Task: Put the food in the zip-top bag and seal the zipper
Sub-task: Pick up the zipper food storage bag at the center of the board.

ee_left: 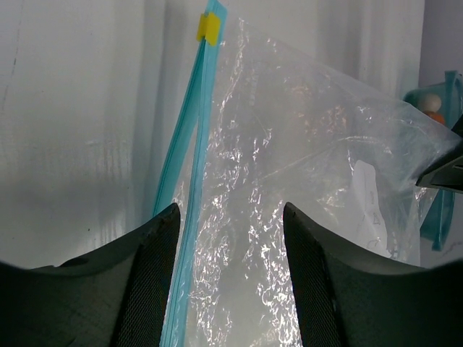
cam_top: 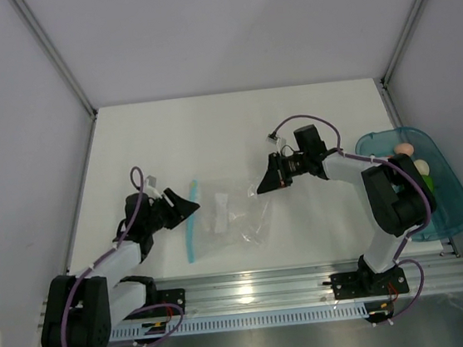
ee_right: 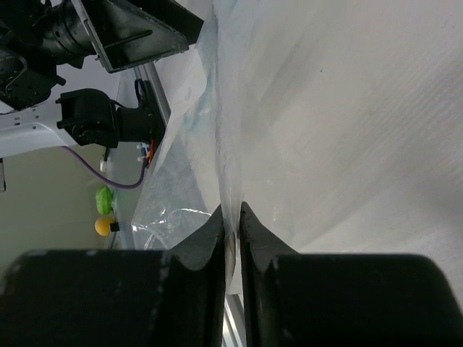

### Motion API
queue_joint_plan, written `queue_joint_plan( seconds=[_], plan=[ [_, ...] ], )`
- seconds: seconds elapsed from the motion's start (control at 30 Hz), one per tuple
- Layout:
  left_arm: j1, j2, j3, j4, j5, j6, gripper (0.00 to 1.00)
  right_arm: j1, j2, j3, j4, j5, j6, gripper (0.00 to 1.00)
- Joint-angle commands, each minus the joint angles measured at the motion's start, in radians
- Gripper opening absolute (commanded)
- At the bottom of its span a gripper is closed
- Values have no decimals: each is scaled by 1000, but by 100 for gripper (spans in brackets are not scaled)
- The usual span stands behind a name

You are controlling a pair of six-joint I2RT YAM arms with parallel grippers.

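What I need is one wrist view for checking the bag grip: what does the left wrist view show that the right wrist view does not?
Only the left wrist view shows the teal zipper with its yellow slider, running up between the fingers of the open left gripper, plus a corner of the teal tray. Both views show the right gripper shut on the edge of the bag, but only the right wrist view shows the left arm beyond. Both show the clear, crinkly bag and the white table.
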Motion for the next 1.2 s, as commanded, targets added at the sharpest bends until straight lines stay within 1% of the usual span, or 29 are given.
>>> queue_joint_plan(
  seconds=[0.0, 0.2, 0.3, 0.33, 0.4, 0.47, 0.5, 0.53, 0.57, 0.63, 0.67, 0.7, 0.73, 0.77, 0.8, 0.83, 0.87, 0.9, 0.93, 0.97, 1.0, 1.03, 1.07, 1.13, 1.17],
  plan=[
    [-8, 23, -6, 27, 4, 16, 61, -4, -30, -1, 46, -25, 11, 13],
    [-16, 77, -21, 90, 40, 8, 57, -3, -27, 0, 52, -30, 19, 13],
    [-19, 103, -27, 125, 62, 4, 50, 0, -23, 0, 59, -27, 25, 13],
    [-20, 106, -29, 140, 79, -4, 44, 0, -19, 0, 61, -27, 29, 13],
    [-20, 114, -35, 183, 99, -12, 39, 5, -15, -3, 69, -22, 34, 15],
    [-20, 123, -46, 214, 131, -29, 27, 5, -7, -6, 84, -22, 49, 16],
    [-20, 126, -44, 226, 140, -33, 20, 8, -3, -7, 87, -13, 54, 17],
    [-20, 122, -47, 234, 157, -45, 6, 9, 0, -7, 87, -5, 60, 17],
    [-20, 113, -50, 242, 162, -52, 1, 12, 0, -7, 84, 1, 63, 17],
    [-20, 61, -44, 207, 159, -65, 1, 19, -3, -7, 69, 27, 66, 17],
    [-20, 35, -27, 178, 155, -65, 1, 20, -7, -6, 58, 42, 65, 21],
    [-22, 4, -15, 86, 148, -56, 1, 23, -13, -1, 40, 62, 59, 26],
    [-25, -27, 0, 17, 136, -46, 1, 31, -29, 6, 11, 123, 46, 31],
    [-36, -92, 78, -60, 96, -29, 1, 35, -41, 32, -85, 168, 16, 40],
    [-43, -123, 107, -138, 74, -12, 1, 42, -53, 43, -127, 217, -1, 44],
    [-63, -184, 194, -265, 53, 25, 1, 57, -87, 55, -205, 322, -13, 51],
    [-74, -214, 225, -340, -2, 39, 1, 63, -105, 68, -242, 382, -27, 59],
    [-86, -240, 253, -405, -36, 59, 1, 71, -127, 84, -272, 438, -33, 64],
    [-115, -263, 305, -503, -70, 66, 1, 78, -147, 94, -333, 491, -40, 71],
    [-129, -283, 328, -546, -102, 68, 1, 94, -183, 104, -362, 598, -44, 84],
    [-143, -315, 389, -591, -177, 50, 1, 101, -206, 123, -388, 651, -43, 97],
    [-149, -329, 405, -629, -203, 33, 1, 108, -223, 132, -432, 701, -41, 100],
    [-163, -347, 431, -684, -225, 10, 1, 126, -261, 143, -456, 808, -38, 99],
    [-191, -358, 456, -718, -263, -59, 1, 147, -302, 169, -508, 921, -30, 99],
    [-206, -363, 462, -741, -277, -82, 1, 157, -321, 177, -522, 1017, -27, 99]
  ],
)
